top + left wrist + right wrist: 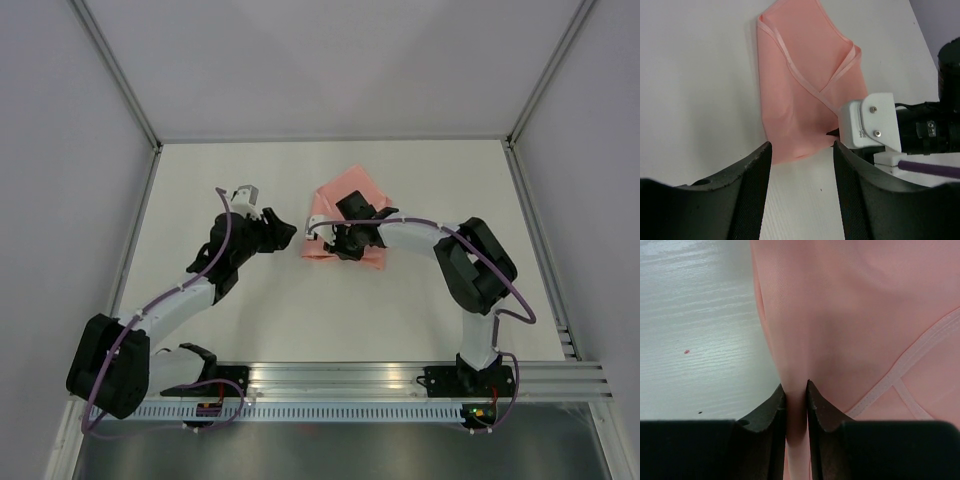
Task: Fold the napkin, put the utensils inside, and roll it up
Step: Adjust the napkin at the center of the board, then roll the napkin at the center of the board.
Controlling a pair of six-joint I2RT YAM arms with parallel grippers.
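Note:
The salmon-pink napkin lies folded over itself at the middle of the white table, its hemmed edges crossing on top. My right gripper sits on the napkin's near left part. In the right wrist view its jaws pinch a raised ridge of the cloth. My left gripper hovers just left of the napkin, open, its fingertips framing the cloth's near edge with only bare table between them. The utensils are hidden or out of view.
Grey enclosure walls ring the table on the left, back and right. An aluminium rail carrying both arm bases runs along the near edge. The right arm's white wrist block sits close to my left fingers.

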